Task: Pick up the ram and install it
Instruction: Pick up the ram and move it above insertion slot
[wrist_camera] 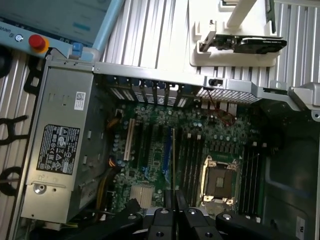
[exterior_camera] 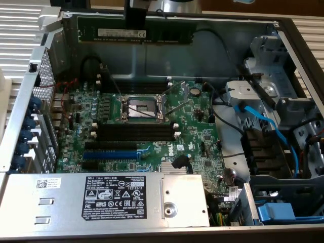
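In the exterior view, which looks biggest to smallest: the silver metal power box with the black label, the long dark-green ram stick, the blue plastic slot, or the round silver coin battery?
Largest to smallest:
1. silver power box
2. dark-green ram stick, raised above the board, so distance may skew its rank
3. blue slot
4. coin battery

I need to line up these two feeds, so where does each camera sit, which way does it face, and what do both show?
Exterior view: off the arm, above the open computer case, looking down at the motherboard; the tool shows at the picture's top, holding the ram.
Wrist view: on the wrist, looking down past the tool into the same case.
Both show: the motherboard, the processor socket and the power supply.
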{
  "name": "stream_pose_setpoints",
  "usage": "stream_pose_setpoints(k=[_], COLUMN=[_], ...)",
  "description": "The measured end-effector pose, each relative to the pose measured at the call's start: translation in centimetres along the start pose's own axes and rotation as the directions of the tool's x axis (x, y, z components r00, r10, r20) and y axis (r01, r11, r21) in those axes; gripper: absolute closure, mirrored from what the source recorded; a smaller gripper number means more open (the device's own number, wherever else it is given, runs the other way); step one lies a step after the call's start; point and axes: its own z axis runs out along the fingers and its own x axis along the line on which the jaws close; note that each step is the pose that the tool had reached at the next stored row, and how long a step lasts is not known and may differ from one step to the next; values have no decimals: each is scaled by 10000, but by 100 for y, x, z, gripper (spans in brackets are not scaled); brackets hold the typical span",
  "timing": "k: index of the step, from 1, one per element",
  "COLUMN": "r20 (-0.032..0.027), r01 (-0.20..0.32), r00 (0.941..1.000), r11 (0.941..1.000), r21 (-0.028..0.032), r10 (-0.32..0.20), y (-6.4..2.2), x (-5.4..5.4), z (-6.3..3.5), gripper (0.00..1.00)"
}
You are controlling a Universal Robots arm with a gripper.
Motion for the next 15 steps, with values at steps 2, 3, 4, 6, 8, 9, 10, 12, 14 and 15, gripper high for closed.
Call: stream_pose_setpoints(k=[2,3,4,6,8,9,10,12,14,15], r20=[4,4,4,4,4,3,3,4,4,4], r01=[-28,-29,-28,-28,-28,-26,-31,-44,-53,-59], r00=[10000,10000,10000,10000,10000,10000,10000,10000,10000,10000], r11=[10000,10000,10000,10000,10000,10000,10000,10000,10000,10000], r21=[-1,0,-1,0,-1,0,-1,-1,-1,-1], r10=[28,29,28,28,28,26,31,44,53,59], y=[-9,-9,-9,-10,-13,-22,-34,-73,-103,-115], x=[-8,-8,-8,-8,-10,-14,-23,-47,-59,-64], z=[-1,-1,-1,-1,-1,-3,-4,-9,-12,-14], gripper=[87,87,87,87,87,87,87,87,87,87])
